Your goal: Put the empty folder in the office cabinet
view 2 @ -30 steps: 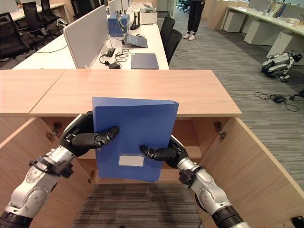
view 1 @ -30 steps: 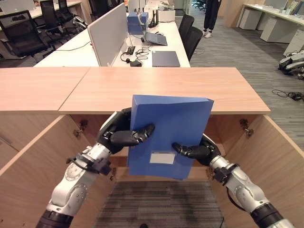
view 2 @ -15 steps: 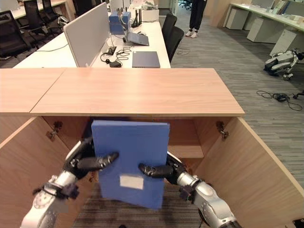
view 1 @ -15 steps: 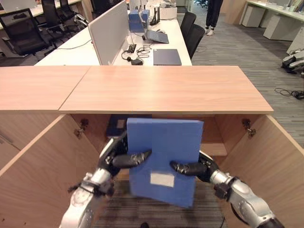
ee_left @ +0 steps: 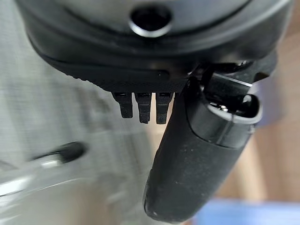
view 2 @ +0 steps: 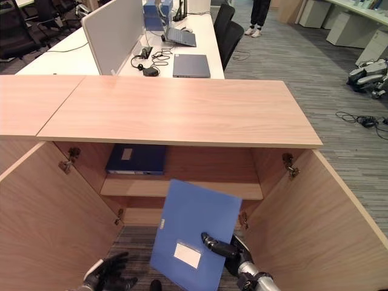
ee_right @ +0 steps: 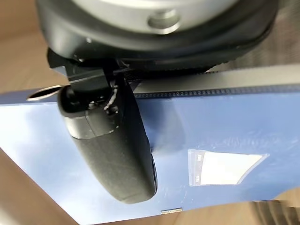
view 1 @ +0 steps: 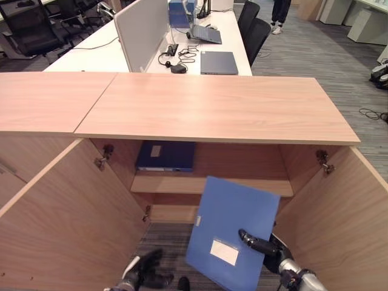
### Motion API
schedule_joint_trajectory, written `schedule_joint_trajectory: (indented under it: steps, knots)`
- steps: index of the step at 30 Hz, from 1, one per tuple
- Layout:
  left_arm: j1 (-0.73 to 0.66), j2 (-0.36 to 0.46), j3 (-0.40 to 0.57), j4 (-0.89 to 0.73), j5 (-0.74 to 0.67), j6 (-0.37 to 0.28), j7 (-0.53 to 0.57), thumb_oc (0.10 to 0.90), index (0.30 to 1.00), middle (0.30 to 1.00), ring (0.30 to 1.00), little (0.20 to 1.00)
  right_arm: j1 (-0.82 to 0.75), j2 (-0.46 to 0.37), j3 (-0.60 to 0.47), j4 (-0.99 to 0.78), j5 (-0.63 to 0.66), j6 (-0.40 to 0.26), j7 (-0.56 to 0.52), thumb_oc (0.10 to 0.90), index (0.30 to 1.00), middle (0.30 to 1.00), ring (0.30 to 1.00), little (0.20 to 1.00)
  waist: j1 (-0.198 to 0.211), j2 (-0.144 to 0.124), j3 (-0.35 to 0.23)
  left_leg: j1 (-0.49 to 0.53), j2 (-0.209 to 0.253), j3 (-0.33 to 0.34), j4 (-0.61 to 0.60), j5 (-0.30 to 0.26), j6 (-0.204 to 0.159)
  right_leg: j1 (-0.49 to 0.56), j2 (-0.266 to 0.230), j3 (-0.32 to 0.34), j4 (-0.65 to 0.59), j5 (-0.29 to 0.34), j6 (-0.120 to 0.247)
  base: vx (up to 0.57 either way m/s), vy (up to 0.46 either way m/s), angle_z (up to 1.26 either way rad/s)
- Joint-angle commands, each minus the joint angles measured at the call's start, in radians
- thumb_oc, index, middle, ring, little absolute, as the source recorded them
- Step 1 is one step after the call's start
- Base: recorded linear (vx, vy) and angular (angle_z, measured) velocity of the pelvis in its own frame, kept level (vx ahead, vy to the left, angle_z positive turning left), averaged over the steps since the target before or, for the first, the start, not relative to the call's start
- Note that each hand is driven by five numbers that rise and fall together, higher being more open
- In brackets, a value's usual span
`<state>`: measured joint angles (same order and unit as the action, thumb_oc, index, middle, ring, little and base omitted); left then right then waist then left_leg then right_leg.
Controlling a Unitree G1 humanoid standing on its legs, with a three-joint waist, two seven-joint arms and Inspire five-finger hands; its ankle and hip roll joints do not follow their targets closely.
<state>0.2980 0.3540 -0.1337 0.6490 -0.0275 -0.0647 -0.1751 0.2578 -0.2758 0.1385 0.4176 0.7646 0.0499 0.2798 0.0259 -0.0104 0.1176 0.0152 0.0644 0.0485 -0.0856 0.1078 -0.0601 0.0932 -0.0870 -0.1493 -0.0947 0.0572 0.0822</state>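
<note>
Two folders are visible. The right hand (view 2: 225, 248) pinches one blue folder (view 2: 195, 241), thumb across its labelled face, tilted, in front of the open cabinet (view 1: 218, 109), below the shelf (view 1: 212, 185). A second, darker folder (view 1: 165, 156) lies flat on that shelf, above the left hand (view 1: 144, 274), which hangs open and holds nothing. The shelf space beside the darker folder is free.

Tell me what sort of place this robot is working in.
Most likely an open-plan office. Behind the open wooden cabinet stand long white desks with a partition screen, a laptop and black office chairs.
</note>
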Motion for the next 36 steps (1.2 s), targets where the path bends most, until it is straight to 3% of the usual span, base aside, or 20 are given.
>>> schedule_joint_trajectory:
  steps: [1, 3, 5, 7, 13, 16, 22, 27, 29, 34, 36]
  knots:
    - [-0.130, -0.004, -0.018, 0.083, 0.052, -0.051, 0.086, 0.800, 0.900, 0.900, 0.900, 0.900, -0.111, 0.035, -0.032, -0.075, 0.129, -0.144, -0.041, 0.400, 0.300, 0.300, 0.300, 0.300, 0.000, -0.010, 0.036, 0.070, -0.009, 0.011, -0.002, -0.112, -0.021, 0.015, -0.026, -0.043, 0.035, -0.103, 0.066, -0.01, -0.005, 0.19]
    - [-0.153, -0.025, -0.078, 0.158, 0.071, -0.049, 0.142, 0.800, 0.900, 0.900, 0.900, 0.900, -0.192, 0.106, -0.052, -0.021, 0.253, -0.231, -0.141, 0.400, 0.300, 0.300, 0.300, 0.300, 0.007, 0.005, 0.057, 0.055, -0.010, 0.001, -0.002, -0.108, -0.019, -0.001, -0.024, -0.046, 0.041, -0.107, 0.063, -0.03, 0.008, 0.10]
    - [-0.156, -0.029, -0.089, 0.170, 0.066, -0.049, 0.154, 0.800, 0.900, 0.900, 0.900, 0.900, -0.225, 0.120, -0.057, -0.008, 0.281, -0.255, -0.166, 0.400, 0.300, 0.300, 0.300, 0.300, 0.011, 0.009, 0.065, 0.050, -0.011, -0.001, -0.002, -0.106, -0.019, -0.008, -0.023, -0.048, 0.043, -0.108, 0.063, -0.02, 0.003, -0.02]
    - [-0.184, -0.045, -0.123, 0.224, 0.042, -0.046, 0.188, 0.800, 0.900, 0.900, 0.900, 0.900, -0.356, 0.151, -0.071, 0.055, 0.337, -0.331, -0.262, 0.400, 0.300, 0.300, 0.300, 0.300, 0.033, 0.023, 0.091, 0.026, -0.011, -0.013, -0.002, -0.099, -0.019, -0.028, -0.022, -0.058, 0.050, -0.111, 0.060, -0.07, -0.021, -0.01]
    - [-0.239, -0.028, -0.203, 0.233, 0.050, -0.053, 0.224, 0.800, 0.900, 0.900, 0.900, 0.900, -0.669, 0.142, -0.158, 0.256, 0.445, -0.427, -0.354, 0.400, 0.300, 0.300, 0.300, 0.300, 0.089, 0.059, 0.144, -0.037, -0.015, -0.039, 0.005, -0.078, -0.018, -0.094, -0.022, -0.070, 0.082, -0.122, 0.054, -0.08, -0.022, 0.15]
    - [-0.284, 0.008, -0.267, 0.234, 0.077, -0.055, 0.233, 0.800, 0.900, 0.900, 0.900, 0.900, -0.903, 0.064, -0.247, 0.389, 0.522, -0.470, -0.386, 0.400, 0.300, 0.300, 0.300, 0.300, 0.128, 0.087, 0.182, -0.103, -0.007, -0.056, 0.020, -0.059, -0.022, -0.167, -0.029, -0.081, 0.131, -0.134, 0.051, -0.09, -0.038, 0.13]
    - [-0.325, 0.046, -0.355, 0.266, 0.166, -0.055, 0.236, 0.800, 0.900, 0.900, 0.900, 0.900, -1.136, -0.059, -0.304, 0.489, 0.592, -0.514, -0.411, 0.400, 0.300, 0.300, 0.300, 0.300, 0.167, 0.112, 0.207, -0.224, 0.004, -0.073, 0.088, -0.060, -0.027, -0.284, -0.048, -0.094, 0.222, -0.161, 0.048, -0.05, -0.036, 0.17]
    - [-0.320, 0.104, -0.400, 0.270, 0.205, -0.060, 0.232, 0.800, 0.900, 0.900, 0.900, 0.900, -1.366, -0.223, -0.266, 0.575, 0.598, -0.529, -0.468, 0.400, 0.300, 0.300, 0.300, 0.300, 0.209, 0.131, 0.211, -0.335, 0.001, -0.081, 0.197, -0.106, -0.032, -0.373, -0.075, -0.092, 0.325, -0.215, 0.044, 0.02, -0.047, 0.11]
    - [-0.329, 0.110, -0.399, 0.273, 0.194, -0.059, 0.232, 0.800, 0.900, 0.900, 0.900, 0.900, -1.404, -0.249, -0.257, 0.592, 0.601, -0.525, -0.470, 0.400, 0.300, 0.300, 0.300, 0.300, 0.213, 0.137, 0.214, -0.359, -0.003, -0.086, 0.223, -0.114, -0.034, -0.398, -0.080, -0.096, 0.359, -0.229, 0.043, 0.03, -0.072, 0.14]
    - [-0.347, 0.157, -0.415, 0.255, 0.177, -0.063, 0.216, 0.800, 0.900, 0.900, 0.900, 0.900, -1.541, -0.407, -0.204, 0.679, 0.623, -0.499, -0.478, 0.400, 0.300, 0.300, 0.300, 0.300, 0.239, 0.161, 0.207, -0.448, -0.022, -0.108, 0.305, -0.139, -0.048, -0.488, -0.099, -0.117, 0.489, -0.286, 0.038, 0.01, -0.072, 0.36]
    - [-0.350, 0.181, -0.427, 0.247, 0.163, -0.064, 0.208, 0.800, 0.900, 0.900, 0.900, 0.900, -1.599, -0.464, -0.169, 0.710, 0.620, -0.483, -0.487, 0.400, 0.300, 0.300, 0.300, 0.300, 0.246, 0.171, 0.201, -0.497, -0.030, -0.122, 0.363, -0.181, -0.050, -0.543, -0.109, -0.108, 0.574, -0.343, 0.042, 0.10, -0.088, 0.45]
